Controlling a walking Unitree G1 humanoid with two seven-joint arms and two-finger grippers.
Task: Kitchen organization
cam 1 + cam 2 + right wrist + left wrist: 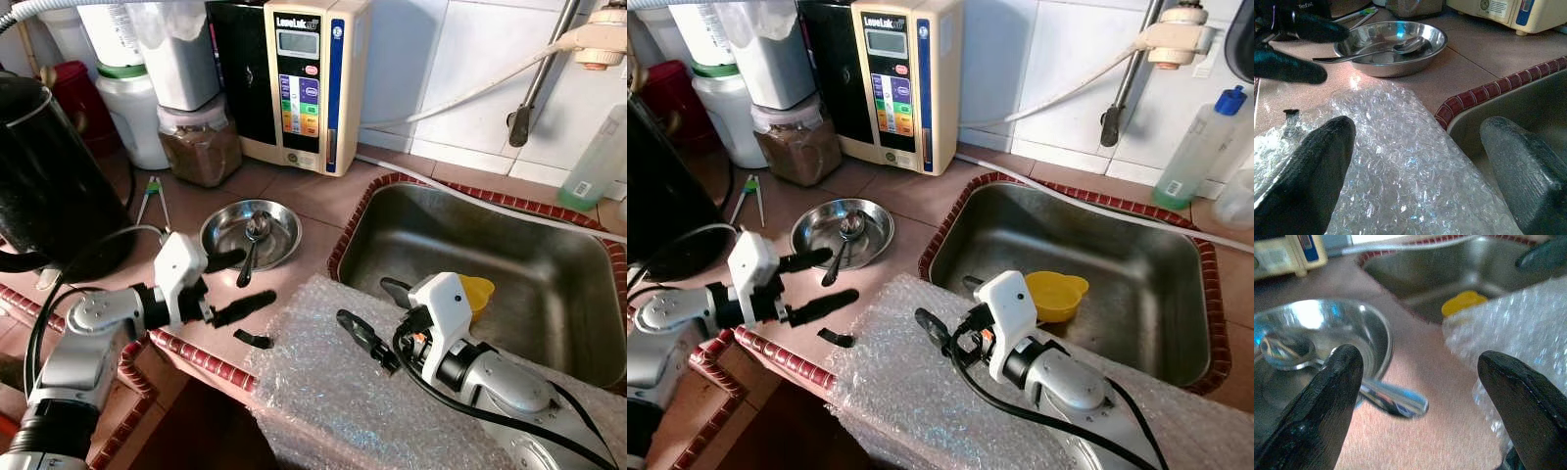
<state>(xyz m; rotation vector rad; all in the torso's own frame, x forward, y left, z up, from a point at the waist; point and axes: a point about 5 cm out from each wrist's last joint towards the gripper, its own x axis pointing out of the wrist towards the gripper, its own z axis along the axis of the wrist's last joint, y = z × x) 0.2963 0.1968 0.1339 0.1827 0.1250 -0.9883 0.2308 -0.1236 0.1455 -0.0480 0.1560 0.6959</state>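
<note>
**Spoon handle may tip the bowl**

Spoon (253,240) lies in the steel bowl (280,216) on the counter, its handle over the rim toward my left gripper (238,284), which is spread and holds nothing. I judge one finger could press the handle and flip the bowl. My right gripper (375,315), also spread and empty, hovers over bubble wrap (323,392) beside the sink (549,294); it could drag this.

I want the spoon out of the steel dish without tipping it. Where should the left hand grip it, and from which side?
Probably the handle. The spoon lies with its bowl inside the steel dish and its handle sticking out over the rim toward the counter edge, clear of the counter. The left hand, open, already sits near that free end, so come from the counter-edge side and close across the handle.
</note>
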